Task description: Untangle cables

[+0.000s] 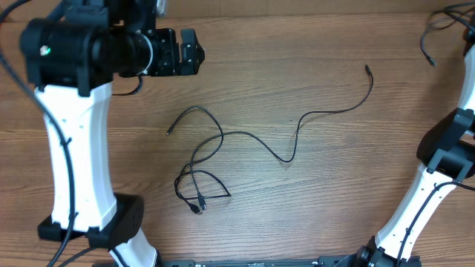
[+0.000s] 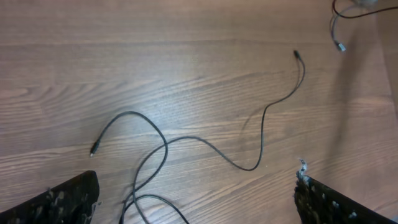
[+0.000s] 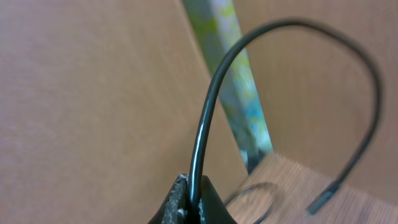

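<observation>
Thin black cables [image 1: 223, 144] lie on the wooden table, looped at the lower left with one long strand running to a plug at upper right [image 1: 367, 69]. They also show in the left wrist view [image 2: 186, 140]. My left gripper [image 2: 196, 199] is open and empty, above the table near the loops; in the overhead view it sits at the upper left [image 1: 178, 52]. My right gripper [image 3: 194, 202] is shut on a separate black cable [image 3: 211, 106], which arches up and ends in a plug [image 3: 323, 200]. That cable hangs at the far right edge [image 1: 429, 55].
The left arm's white base [image 1: 82, 185] stands at the left of the table, the right arm's base [image 1: 423, 200] at the lower right. A wall or board with a greenish strip [image 3: 236, 81] fills the right wrist view.
</observation>
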`<act>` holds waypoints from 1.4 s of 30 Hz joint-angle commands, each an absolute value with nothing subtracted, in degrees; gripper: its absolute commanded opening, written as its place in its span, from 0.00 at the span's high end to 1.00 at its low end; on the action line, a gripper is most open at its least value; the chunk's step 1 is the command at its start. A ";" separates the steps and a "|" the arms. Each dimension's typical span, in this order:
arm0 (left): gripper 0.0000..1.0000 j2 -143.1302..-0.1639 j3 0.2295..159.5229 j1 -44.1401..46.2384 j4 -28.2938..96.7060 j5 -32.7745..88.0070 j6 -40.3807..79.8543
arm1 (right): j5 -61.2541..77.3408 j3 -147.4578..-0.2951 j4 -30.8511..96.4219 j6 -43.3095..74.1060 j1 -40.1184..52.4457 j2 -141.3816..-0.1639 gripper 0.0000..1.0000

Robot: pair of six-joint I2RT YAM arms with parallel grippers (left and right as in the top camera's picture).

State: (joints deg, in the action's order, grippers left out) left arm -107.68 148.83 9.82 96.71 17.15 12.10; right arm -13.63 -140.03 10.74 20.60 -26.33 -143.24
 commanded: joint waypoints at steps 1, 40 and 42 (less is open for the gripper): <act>0.00 -109.60 148.86 11.70 96.77 18.02 13.04 | -17.32 -140.55 9.39 15.77 -27.81 -146.98 0.96; 0.00 -109.86 148.86 12.91 96.79 17.82 8.71 | 13.41 -135.50 48.77 14.20 -18.87 -136.66 0.96; 0.00 -109.86 148.86 12.91 96.79 17.82 8.73 | 11.27 -131.13 46.04 13.34 -17.04 -136.66 0.96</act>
